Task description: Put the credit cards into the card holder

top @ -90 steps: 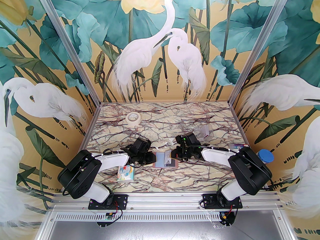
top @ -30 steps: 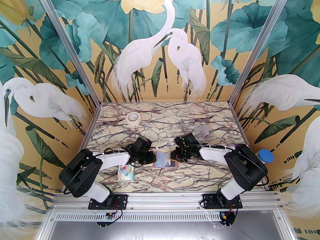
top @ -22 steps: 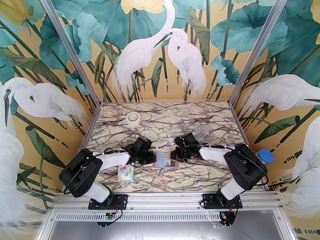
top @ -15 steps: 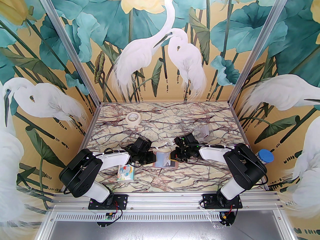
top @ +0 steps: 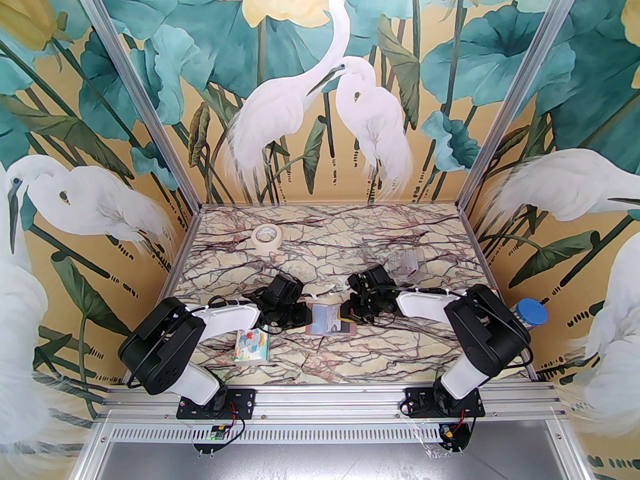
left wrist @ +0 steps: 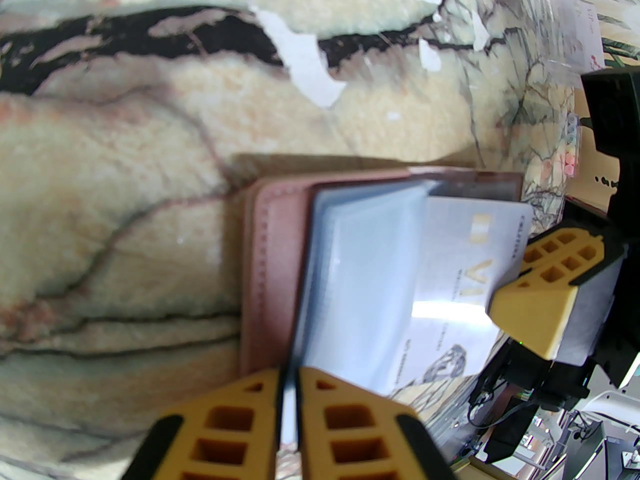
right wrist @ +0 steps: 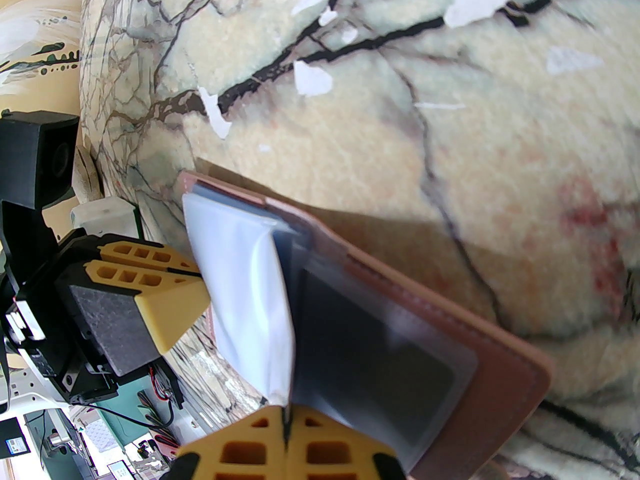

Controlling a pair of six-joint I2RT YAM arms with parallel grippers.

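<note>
On the marble worktop point(top: 350, 248) lies the pink card holder point(left wrist: 272, 258), open. A grey-white credit card point(left wrist: 465, 268) sticks halfway out of its pale pocket. The left pincer point(left wrist: 288, 388) pinches the pocket's edge, almost closed. The right pincer point(right wrist: 286, 428) squeezes the card.

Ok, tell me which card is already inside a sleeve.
The dark card, flat behind a clear sleeve of the pink holder. The white card sticks partly out, its end pinched by the right gripper.

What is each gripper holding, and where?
Left gripper: the card holder, by a pale inner pocket's edge. Right gripper: the white card, by its outer edge.
</note>
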